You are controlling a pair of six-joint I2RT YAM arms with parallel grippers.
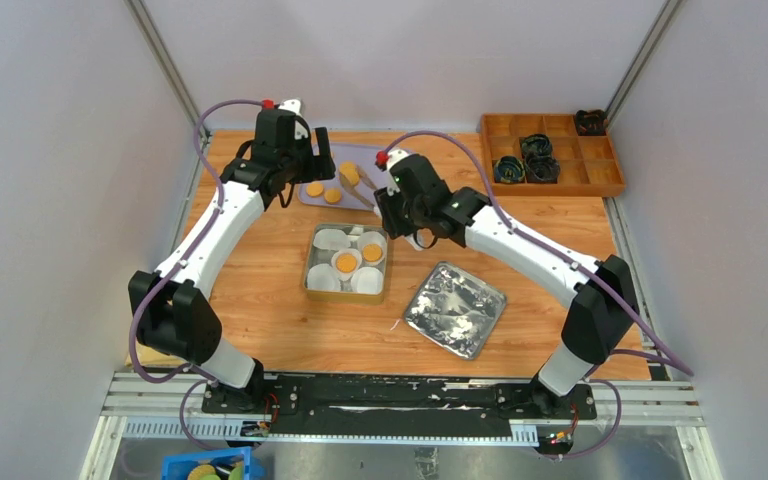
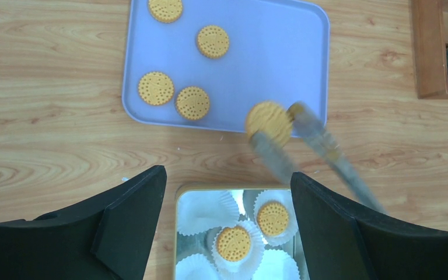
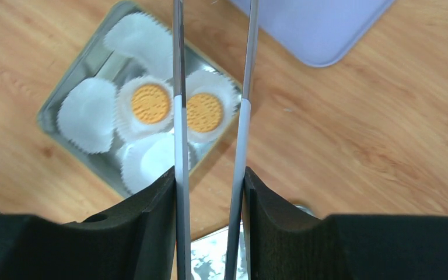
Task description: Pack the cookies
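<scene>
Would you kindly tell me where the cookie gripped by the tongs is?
In the left wrist view, the cookie is pinched in the tongs over the near-right edge of the purple tray, just beyond the tin.

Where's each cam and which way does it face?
Top external: above and behind both arms, looking down on the table; they show whole.
Left wrist: above the tin, facing the lavender tray and the cookie in the tongs; its open jaws at bottom.
Right wrist: looks down the tongs, its jaws shut on them, at the tin.
Shared: both wrists see the tin's two filled liners.
</scene>
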